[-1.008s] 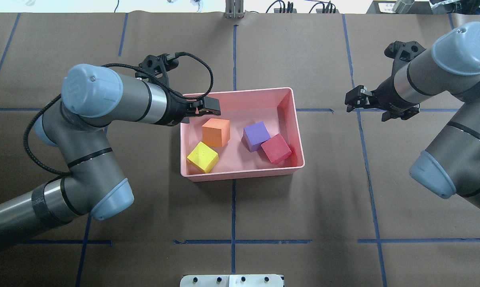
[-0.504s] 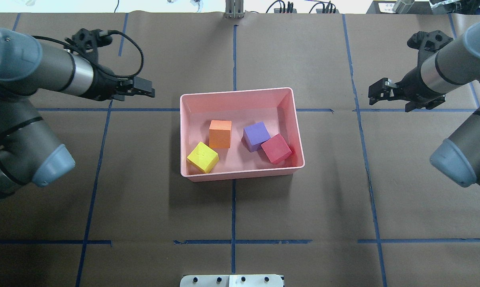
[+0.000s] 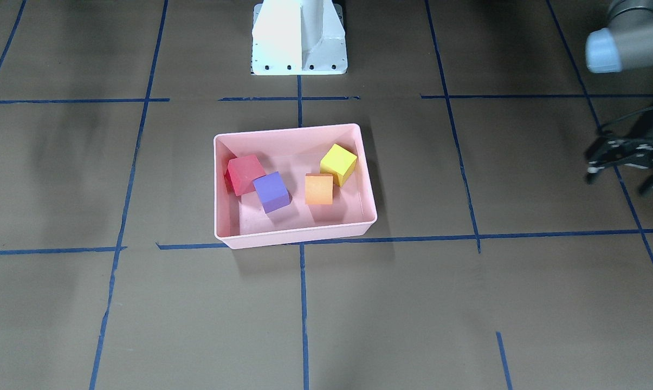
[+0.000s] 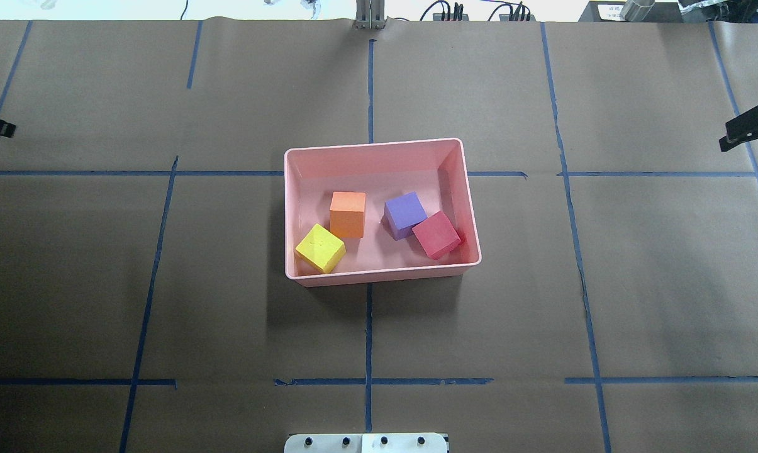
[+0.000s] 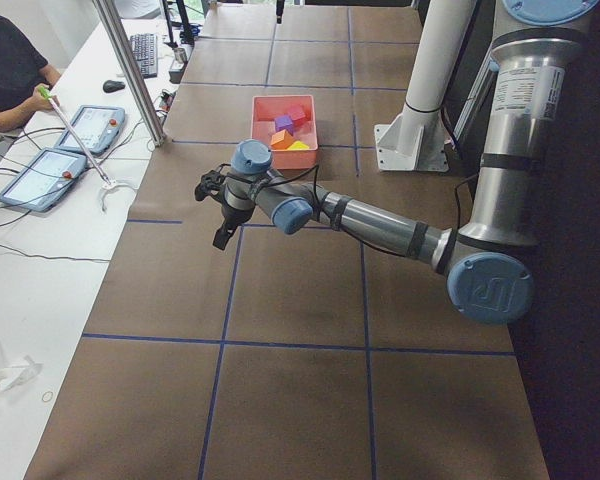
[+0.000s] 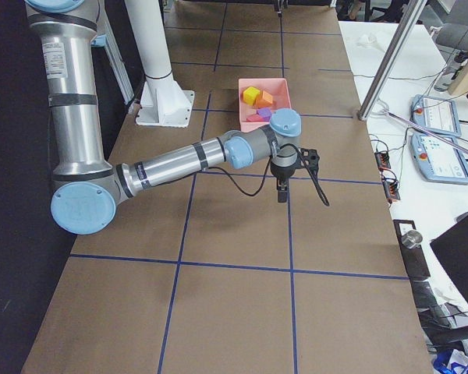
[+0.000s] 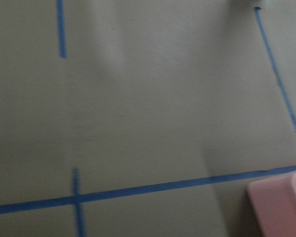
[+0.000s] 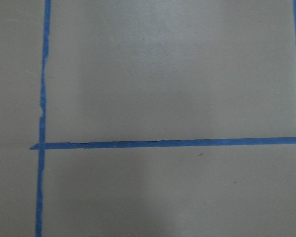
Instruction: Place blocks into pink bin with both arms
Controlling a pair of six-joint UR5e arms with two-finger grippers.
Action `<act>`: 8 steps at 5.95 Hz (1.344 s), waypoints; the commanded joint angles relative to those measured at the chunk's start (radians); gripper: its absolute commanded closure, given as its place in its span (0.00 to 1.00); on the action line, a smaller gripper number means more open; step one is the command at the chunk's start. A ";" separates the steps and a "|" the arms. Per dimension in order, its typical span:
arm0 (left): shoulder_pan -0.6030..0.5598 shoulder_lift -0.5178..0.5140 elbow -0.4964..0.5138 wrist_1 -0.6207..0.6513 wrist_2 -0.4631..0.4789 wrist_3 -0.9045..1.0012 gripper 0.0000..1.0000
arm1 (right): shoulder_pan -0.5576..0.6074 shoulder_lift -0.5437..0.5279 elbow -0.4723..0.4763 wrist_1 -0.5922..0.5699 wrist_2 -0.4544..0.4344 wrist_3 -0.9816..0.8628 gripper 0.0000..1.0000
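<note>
Ruled into large squares by blue tape (image 4: 368, 333), brown paper (image 4: 511, 314) forms the work surface. A white pedestal base (image 3: 299, 38) stands at the robot's edge.

Left: the left gripper (image 3: 597, 161) hovers over bare paper at the far left margin of the overhead view, its fingers apart and holding nothing. Its blurred wrist view shows only paper, tape and one corner of the pink bin (image 4: 379, 143).

Centre: the bin lies well to this gripper's right, about midway between the two grippers, and holds all four blocks on its floor.
- The yellow block (image 4: 320, 248) is the nearest to the left gripper. It sits in the bin's corner on the robot's side.
- The orange block (image 4: 347, 212) is just beside it, on the side away from the robot.
- The purple block (image 4: 405, 214) follows after a gap.
- The red block (image 4: 436, 234) rests against the purple one and close to the bin wall that faces the right gripper.

Right: the right gripper (image 4: 753, 133) hovers at the far right margin, well apart from the bin, which lies to its left. The frame edge cuts it off, but its fingers appear to stand apart with nothing between them. Its wrist view shows only paper and crossing tape lines.
</note>
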 commanded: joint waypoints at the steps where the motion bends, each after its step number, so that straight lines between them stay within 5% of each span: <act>1: -0.202 0.052 0.009 0.282 -0.092 0.348 0.00 | 0.134 -0.026 -0.130 -0.005 0.071 -0.249 0.00; 3: -0.231 0.127 0.061 0.363 -0.163 0.419 0.00 | 0.145 -0.049 -0.161 -0.005 0.065 -0.319 0.00; 8: -0.229 0.130 0.084 0.390 -0.232 0.358 0.00 | 0.144 -0.035 -0.144 -0.127 0.068 -0.408 0.00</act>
